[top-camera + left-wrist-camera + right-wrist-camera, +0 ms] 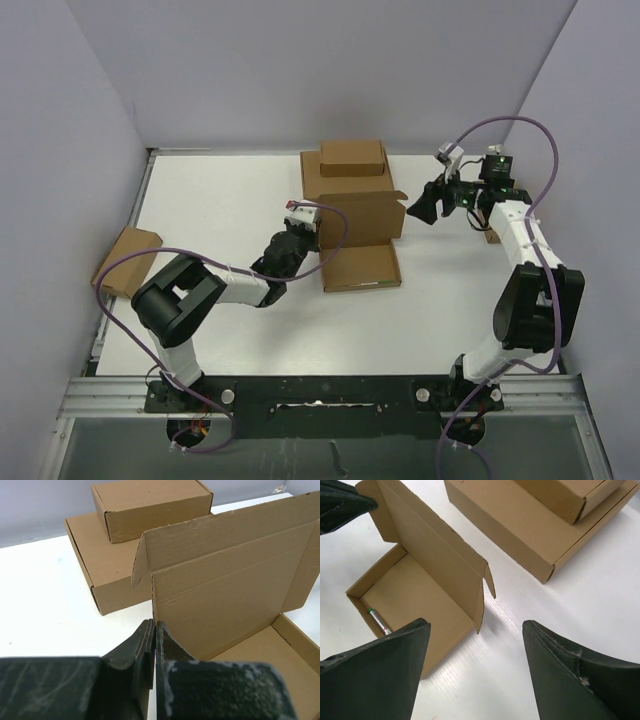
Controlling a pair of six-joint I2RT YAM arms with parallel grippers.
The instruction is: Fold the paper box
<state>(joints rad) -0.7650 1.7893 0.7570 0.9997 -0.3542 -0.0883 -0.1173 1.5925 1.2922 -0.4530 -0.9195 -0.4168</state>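
We see the paper box [360, 265] near the middle of the worktop [220, 200]; its tray lies flat and open, and its lid stands upright along the far side of the tray, with a small side flap at each end.

The left end effector [300, 232] is at the left end of the box; in the left wrist view its fingers [145, 645] are pressed together at the left edge of the upright lid, above the tray wall, so it seems clamped on this thin edge.

The right end effector [425, 205] hangs over the worktop to the right of the box; its fingers [395, 650] stand wide apart and hold nothing.

A small silvery cylinder [379, 620] with a green end lies in the tray, against a wall.

Just behind the lid, toward the far edge, is a large flat box [345, 185]; a smaller closed box [352, 157] lies on top of it.

One more brown box [128, 260] is at the left edge of the worktop.
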